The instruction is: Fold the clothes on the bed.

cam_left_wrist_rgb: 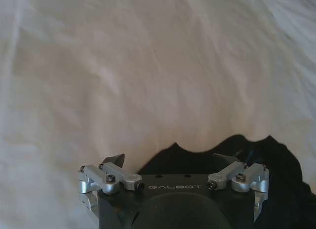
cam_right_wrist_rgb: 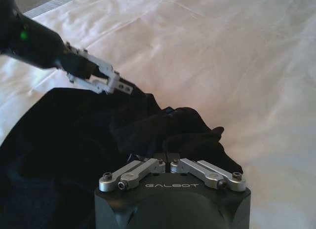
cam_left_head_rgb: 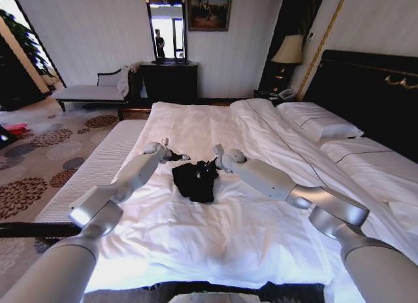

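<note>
The clothes (cam_left_head_rgb: 196, 180) are a black T-shirt lying bunched in a heap in the middle of the bed (cam_left_head_rgb: 228, 244), on its white duvet. My right gripper (cam_left_head_rgb: 208, 168) is at the heap's far right edge and is shut on a fold of the black fabric (cam_right_wrist_rgb: 192, 130); its fingertips are buried in the cloth. My left gripper (cam_left_head_rgb: 183, 157) hovers open at the heap's far left corner, just over the duvet, with the black fabric (cam_left_wrist_rgb: 281, 184) lying beside it. In the right wrist view the left gripper (cam_right_wrist_rgb: 120, 86) rests at the shirt's edge.
White pillows (cam_left_head_rgb: 320, 123) lie against the dark headboard (cam_left_head_rgb: 372, 87) on the right. Beyond the bed's far side stand a pale chaise bench (cam_left_head_rgb: 91, 92), a dark dresser (cam_left_head_rgb: 170, 81) with a mirror, and a lamp (cam_left_head_rgb: 289, 51). Patterned carpet (cam_left_head_rgb: 46, 153) lies to the left.
</note>
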{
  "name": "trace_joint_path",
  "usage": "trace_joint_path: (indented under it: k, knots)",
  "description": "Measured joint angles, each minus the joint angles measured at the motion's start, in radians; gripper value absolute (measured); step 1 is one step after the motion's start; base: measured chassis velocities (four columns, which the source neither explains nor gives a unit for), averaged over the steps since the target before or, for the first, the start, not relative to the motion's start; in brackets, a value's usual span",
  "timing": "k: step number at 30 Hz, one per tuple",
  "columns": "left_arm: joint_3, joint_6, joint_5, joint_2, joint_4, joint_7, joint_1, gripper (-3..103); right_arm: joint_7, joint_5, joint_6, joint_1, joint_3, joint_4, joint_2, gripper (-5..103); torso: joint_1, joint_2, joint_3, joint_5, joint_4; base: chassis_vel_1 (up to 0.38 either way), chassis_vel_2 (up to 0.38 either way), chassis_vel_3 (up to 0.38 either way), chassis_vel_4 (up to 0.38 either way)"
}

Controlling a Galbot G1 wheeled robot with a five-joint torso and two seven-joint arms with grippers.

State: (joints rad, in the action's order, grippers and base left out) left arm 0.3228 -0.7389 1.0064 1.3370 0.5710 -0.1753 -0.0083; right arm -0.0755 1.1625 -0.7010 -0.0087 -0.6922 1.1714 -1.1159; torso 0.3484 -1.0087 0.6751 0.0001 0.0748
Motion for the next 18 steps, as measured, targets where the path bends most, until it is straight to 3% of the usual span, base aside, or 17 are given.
trace_joint_path:
  k: [3, 8, 18]
  knots:
    - [-0.021, 0.001, -0.005, 0.034, -0.039, -0.003, 0.0, 100, 0.0, -0.004, 0.001, -0.009, 0.006, -0.002, 0.003, 0, 0.0, 0.0, 0.0, 0.0002, 0.0009, 0.0, 0.0, 0.0, 0.0]
    - [-0.038, 0.002, -0.026, 0.05, -0.059, -0.003, 0.007, 100, 0.001, -0.008, 0.003, -0.013, 0.007, -0.004, 0.008, 0, 0.0, 0.0, 0.0, 0.0, 0.0004, 0.0, 0.0, 0.0, 0.0]
    - [-0.042, 0.003, -0.069, 0.034, -0.07, -0.013, 0.021, 103, 0.002, -0.011, 0.006, -0.016, 0.011, -0.008, 0.006, 0, 0.0, 0.0, 0.0, -0.0001, 0.0002, 0.0, 0.0, 0.0, 0.0]
